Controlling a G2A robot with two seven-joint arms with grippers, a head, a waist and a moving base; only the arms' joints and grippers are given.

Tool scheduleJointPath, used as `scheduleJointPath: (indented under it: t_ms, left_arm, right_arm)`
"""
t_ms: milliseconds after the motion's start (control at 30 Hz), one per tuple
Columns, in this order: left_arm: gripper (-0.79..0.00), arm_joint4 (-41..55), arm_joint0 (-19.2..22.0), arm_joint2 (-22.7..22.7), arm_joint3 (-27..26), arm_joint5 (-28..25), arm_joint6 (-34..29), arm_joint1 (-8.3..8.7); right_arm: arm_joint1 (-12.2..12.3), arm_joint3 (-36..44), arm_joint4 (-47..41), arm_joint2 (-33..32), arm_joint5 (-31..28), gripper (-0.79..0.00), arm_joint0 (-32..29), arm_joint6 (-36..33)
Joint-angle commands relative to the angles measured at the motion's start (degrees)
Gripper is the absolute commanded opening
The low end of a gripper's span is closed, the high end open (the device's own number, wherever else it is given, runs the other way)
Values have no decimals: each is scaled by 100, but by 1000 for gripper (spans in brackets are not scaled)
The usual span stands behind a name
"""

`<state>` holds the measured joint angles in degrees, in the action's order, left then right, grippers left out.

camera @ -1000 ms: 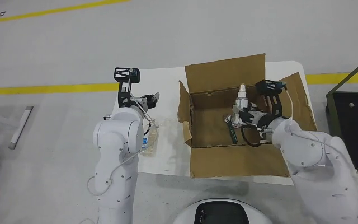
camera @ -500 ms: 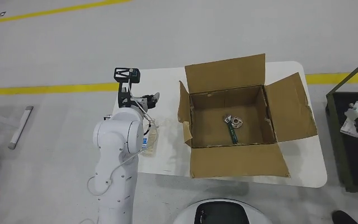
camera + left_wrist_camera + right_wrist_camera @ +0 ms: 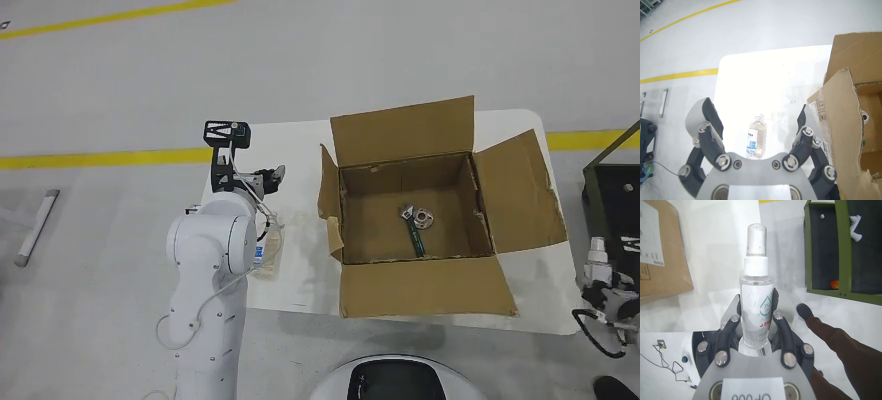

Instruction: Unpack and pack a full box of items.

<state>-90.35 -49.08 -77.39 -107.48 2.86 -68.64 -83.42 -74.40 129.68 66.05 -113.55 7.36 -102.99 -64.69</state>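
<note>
The open cardboard box [image 3: 505,195] stands on the white table [image 3: 300,150]; a green tool and a metal ring [image 3: 424,214] lie on its floor. My right gripper [image 3: 757,302] is shut on a clear spray bottle [image 3: 755,289] with a white collar and clear cap. It holds the bottle [image 3: 597,255] tipped over beyond the table's right front corner. My left gripper [image 3: 758,115] hangs open above a small clear bottle [image 3: 756,139] lying on the table to the left of the box [image 3: 846,117]. In the top view this bottle [image 3: 262,255] lies beside the left arm.
A green-framed bin [image 3: 842,247] with a black lining stands on the floor right of the table, holding a white part [image 3: 855,228] and an orange item [image 3: 834,284]. A person's shoe [image 3: 804,310] and leg are on the floor near it. The box flaps [image 3: 405,128] stand outward.
My right gripper has lifted the spray bottle out of the box and carried it right, past the table's front corner. The left arm has not moved.
</note>
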Motion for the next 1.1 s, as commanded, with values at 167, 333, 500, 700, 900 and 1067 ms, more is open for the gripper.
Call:
scheduleJointPath:
  t_ms: [167,333,500,700,900,1067]
  left_arm:
    - [0,0,0,0,0,0,0,0]
    - [0,0,0,0,0,0,0,0]
    - [0,0,0,0,0,0,0,0]
    - [0,0,0,0,0,0,0,0]
    - [0,0,0,0,0,0,0,0]
    - [0,0,0,0,0,0,0,0]
  right_arm:
    - [-3,-319,687,892,100,-785,129,108]
    - [-1,-662,873,1160,121,-785,266,101]
    - [3,-895,877,1266,124,-785,428,72]
    - [14,-1102,952,1377,117,-785,656,-44]
    - [22,-1286,1049,1516,109,-653,879,-118]
    - [26,-1389,1119,1600,143,-459,1003,-184]
